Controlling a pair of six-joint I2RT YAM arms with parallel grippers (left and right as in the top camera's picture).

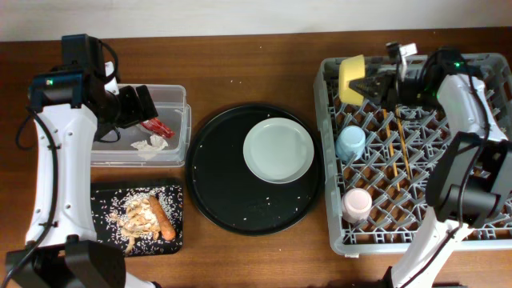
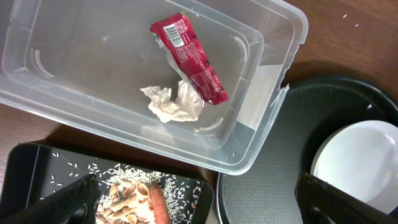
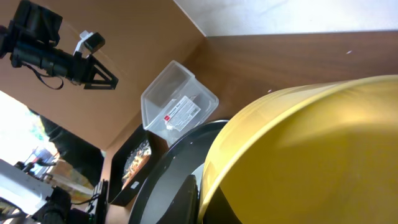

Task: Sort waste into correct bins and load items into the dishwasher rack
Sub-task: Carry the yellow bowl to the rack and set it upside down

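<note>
Right wrist view: the yellow bowl (image 3: pixel 311 155) ran off the right and bottom edges and hid the fingers of the right gripper (image 1: pixel 370 85), so the grip was undeterminable. Left wrist view: the frame edges cropped the pale plate (image 2: pixel 360 162) and the black tray (image 2: pixel 25 168). The left gripper (image 2: pixel 208 202) showed only blurred dark fingertips (image 2: pixel 68 199).

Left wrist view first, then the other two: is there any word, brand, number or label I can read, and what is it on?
Nothing can be read in any view.
Red wrapper: white print and what looks like a barcode, too small to read.
White label on the clear tub: a red mark and lines of print, too blurred to read.
Yellow bowl: no marking visible.
</note>
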